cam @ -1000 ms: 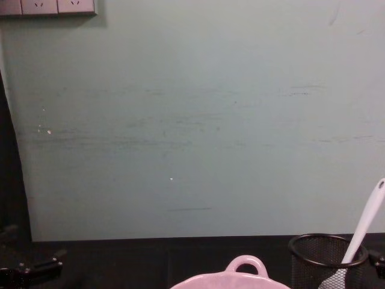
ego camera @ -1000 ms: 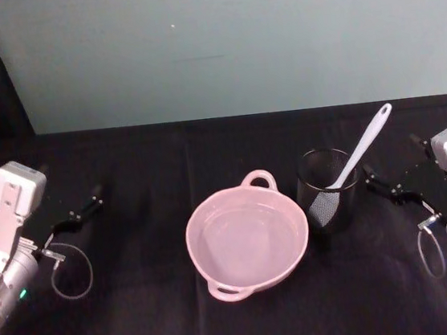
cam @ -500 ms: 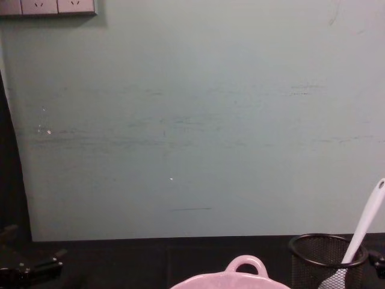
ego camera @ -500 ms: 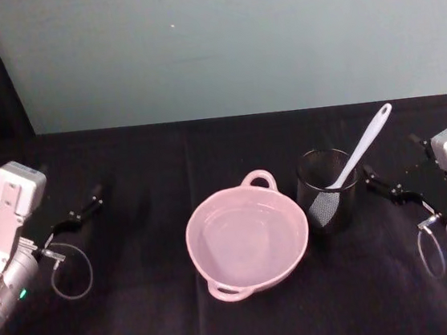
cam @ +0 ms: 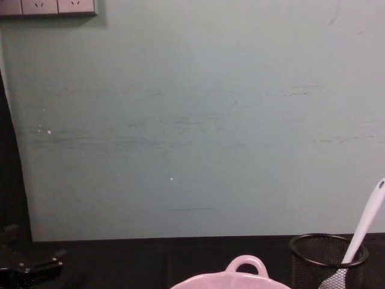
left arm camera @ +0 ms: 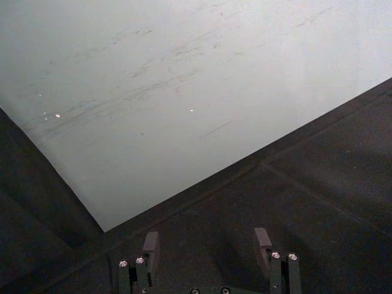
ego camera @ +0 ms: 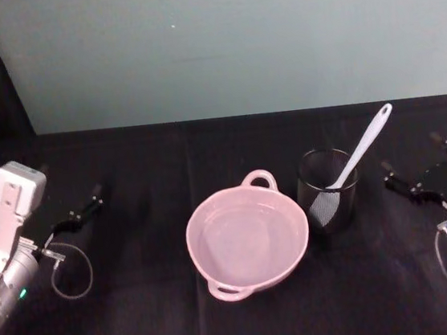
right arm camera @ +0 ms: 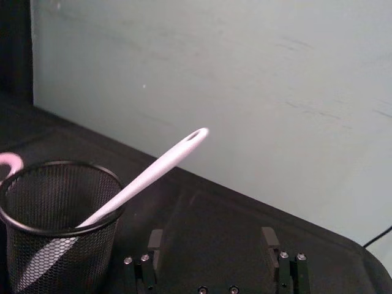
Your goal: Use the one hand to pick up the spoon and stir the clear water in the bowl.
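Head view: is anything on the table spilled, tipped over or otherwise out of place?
Nothing stands out. The bowl sits upright, with no water visible on the black cloth around it. The spoon leans in the upright mesh cup, handle sticking out. The left gripper and right gripper are open, apart from these things.

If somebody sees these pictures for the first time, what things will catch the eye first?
The pale pink bowl with clear water sits in the middle of the black table. Just to its right, the white spoon leans out of a black mesh cup, its handle pointing up and right. The right tool is open beside the cup; the left tool is open far left.
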